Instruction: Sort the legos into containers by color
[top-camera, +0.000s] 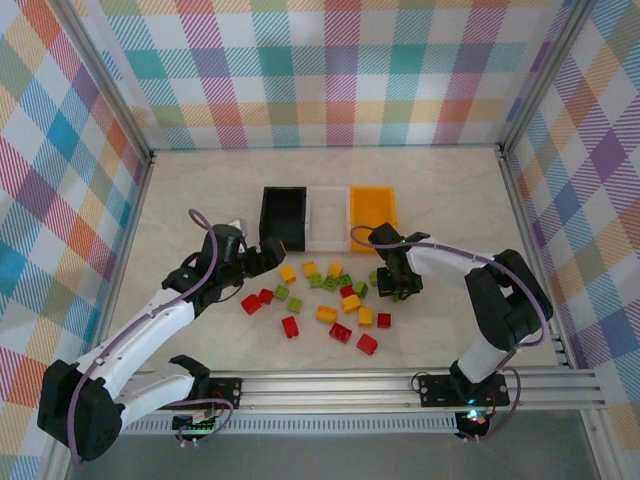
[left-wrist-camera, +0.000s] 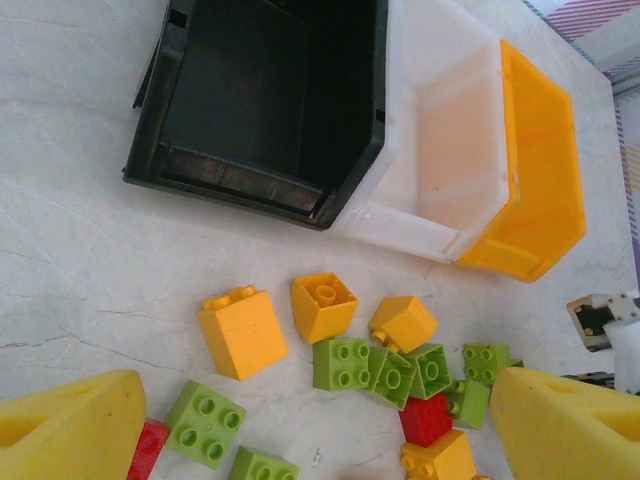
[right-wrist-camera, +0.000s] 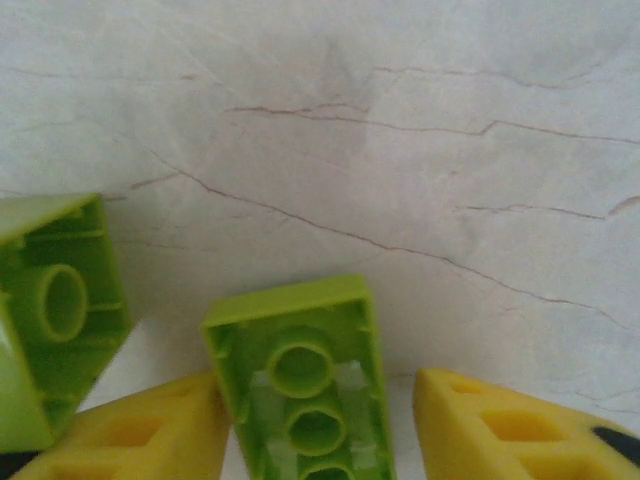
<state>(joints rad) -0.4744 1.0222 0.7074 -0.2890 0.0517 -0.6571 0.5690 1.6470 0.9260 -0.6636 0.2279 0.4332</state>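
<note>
On the veined, marble-look table (top-camera: 450, 190), the left gripper (top-camera: 262, 258) hangs at nine o'clock of the scattered legos (top-camera: 330, 300). Its jaws are spread wide and hold nothing. From its wrist camera, its wedge-shaped, matte yellow fingers (left-wrist-camera: 70, 425) frame the near bricks.

At twelve o'clock of the pile three open-top plastic bins stand in a row, walls touching. The black bin (left-wrist-camera: 250, 185) is glossy with a ribbed front lip. The white bin (left-wrist-camera: 400, 225) is milky and slightly translucent. The orange-yellow bin (left-wrist-camera: 530, 200) is smooth with rounded corners. As far as their insides show, all three are bare.

The bricks are small, hard-edged blocks with round studs. A yellow-orange brick (left-wrist-camera: 243, 330) stands tilted on the table, and two more lie at its three o'clock. Below those is a tight cluster of lime-green bricks (left-wrist-camera: 385, 370), one studs up, others showing hollow undersides. A red brick (left-wrist-camera: 428, 418) lies against that cluster at five o'clock.

At three o'clock of the pile, the right gripper (right-wrist-camera: 318, 400) is low over the table. Its jaws are drawn in around a lime-green brick (right-wrist-camera: 300, 370) that shows its hollow underside and inner tubes. The left finger touches this brick, while a thin sliver of table shows beside the right finger. The pinch is not yet closed. Another green brick (right-wrist-camera: 60, 300), also hollow side out, lies at nine o'clock of it.
</note>
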